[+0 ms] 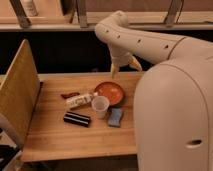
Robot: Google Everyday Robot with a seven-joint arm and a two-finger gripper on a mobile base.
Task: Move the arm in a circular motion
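Arm: my arm rises cream-white from the bulky body on the right. It runs up and left to a rounded bend near the back rail, then turns down toward the surface.
Hand: my hand hangs at the end of that drop, above the far edge of the surface and just behind the bowl, touching nothing.
Fingers: my two tan fingers are spread apart, with nothing between them.
Surface: the wooden surface carries a small cluster of things near its middle.
Bowl: an orange bowl sits farthest back in the cluster, right way up.
Cup: a white cup stands upright just in front of the bowl.
Sponge: a blue sponge lies just to the right of the cup.
Black box: a flat black box lies to the left of the cup, near the front.
White item: a white tube-like item lies on its side behind the black box, with a dark red piece just beyond it.
Panel: a tan panel stands upright along the left edge.
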